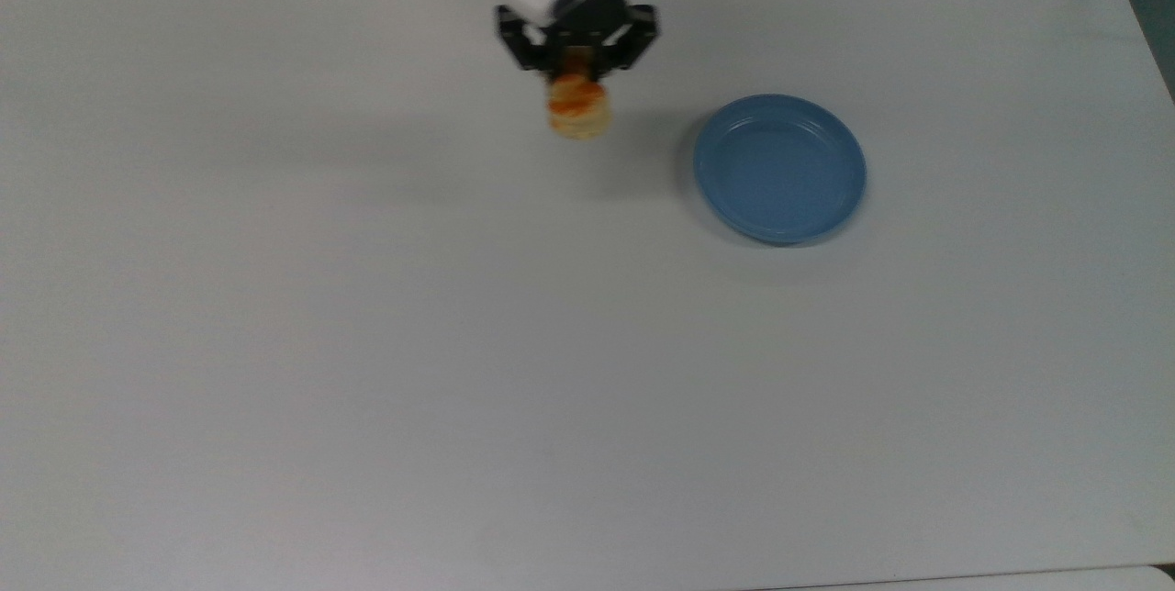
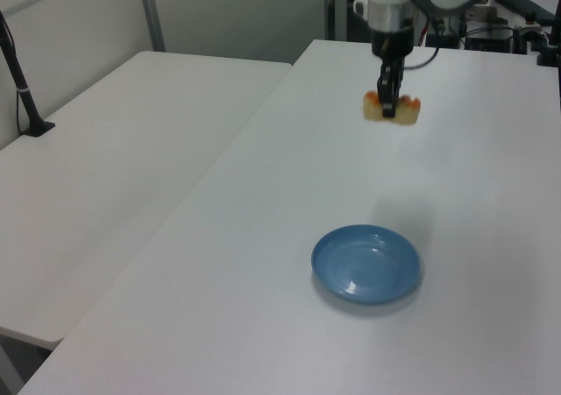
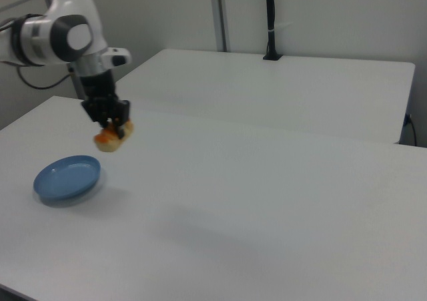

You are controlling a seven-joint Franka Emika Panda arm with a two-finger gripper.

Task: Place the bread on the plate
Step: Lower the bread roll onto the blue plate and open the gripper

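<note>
The claw (image 2: 390, 102) is clamped across the middle of the bread (image 2: 392, 109), holding it above the bench (image 1: 367, 343), near the plate (image 1: 779, 168). The loaf appears light and soft; a gentle mid-body hold likely suits it.

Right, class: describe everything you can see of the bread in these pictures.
The bread is a small oblong loaf, pale yellow with orange-brown glazed bumps on top. It hangs in the air above the white table, clamped across its middle by the black gripper, both ends sticking out level in the left view. Nothing else touches it. In the top view it sits to the left of the blue plate, not yet over it.
</note>
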